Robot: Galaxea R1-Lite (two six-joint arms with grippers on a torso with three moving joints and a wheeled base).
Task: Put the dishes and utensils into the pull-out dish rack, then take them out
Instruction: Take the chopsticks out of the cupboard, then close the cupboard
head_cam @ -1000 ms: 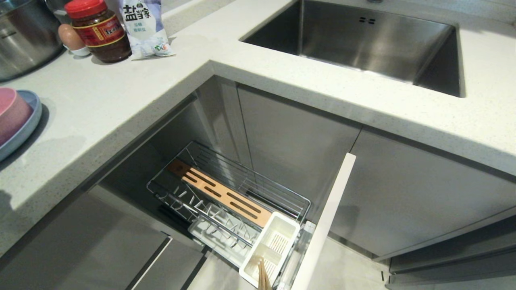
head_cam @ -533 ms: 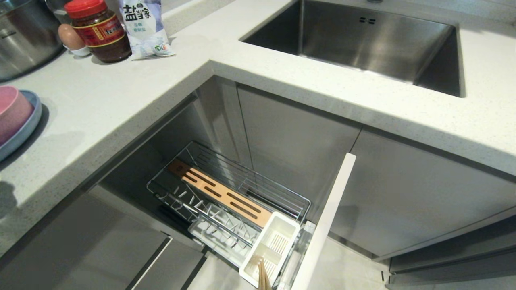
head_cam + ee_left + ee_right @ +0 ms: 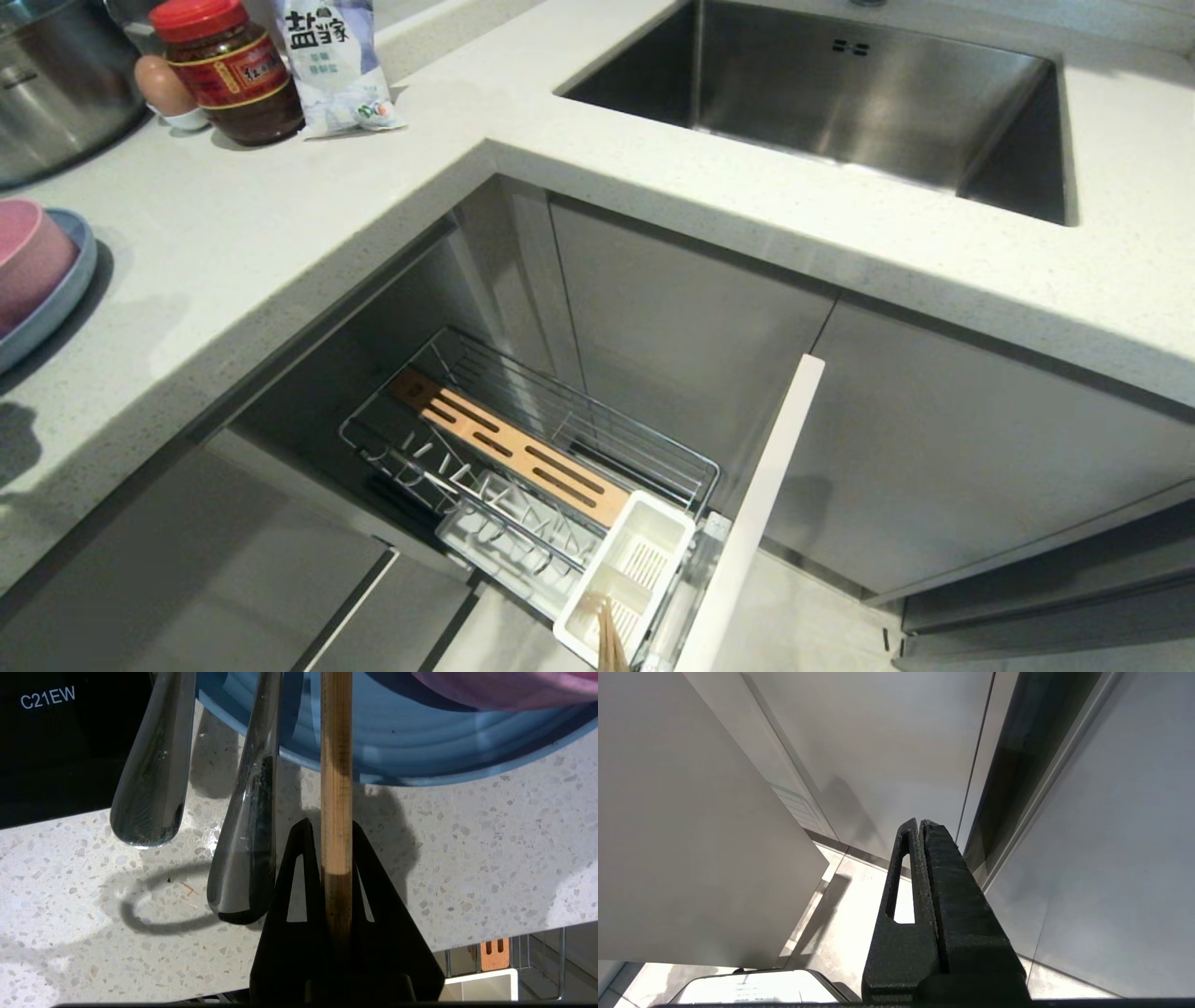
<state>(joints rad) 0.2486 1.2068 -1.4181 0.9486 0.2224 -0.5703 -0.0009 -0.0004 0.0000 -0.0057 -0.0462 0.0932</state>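
Here the pale speckled surface (image 3: 280, 233) carries the light-blue plate (image 3: 51, 299) at the head view's left edge, cut off by the frame, with the matte pink bowl (image 3: 28, 266) resting on it and likewise only partly seen. Below the surface's corner, the pull-out dish rack (image 3: 523, 457) stands drawn out on its pale cabinet front (image 3: 756, 504): chrome wire, plate prongs, a slotted wooden strip (image 3: 509, 446) and a white cutlery caddy (image 3: 630, 569). One chopstick pair's end (image 3: 609, 644) shows in the caddy, running off the bottom edge. In the left wrist view the left gripper (image 3: 336, 868) is clamped tight on a light-brown wooden chopstick (image 3: 336, 788), just over the surface by the plate's rim; whether it grips one stick or two cannot be told. Beside it lie two silver metal handles (image 3: 149, 779), their heads out of frame, so fork and spoon cannot be told apart. The right gripper (image 3: 920, 858) hangs by the cabinet fronts with its fingers pressed together, holding nothing.
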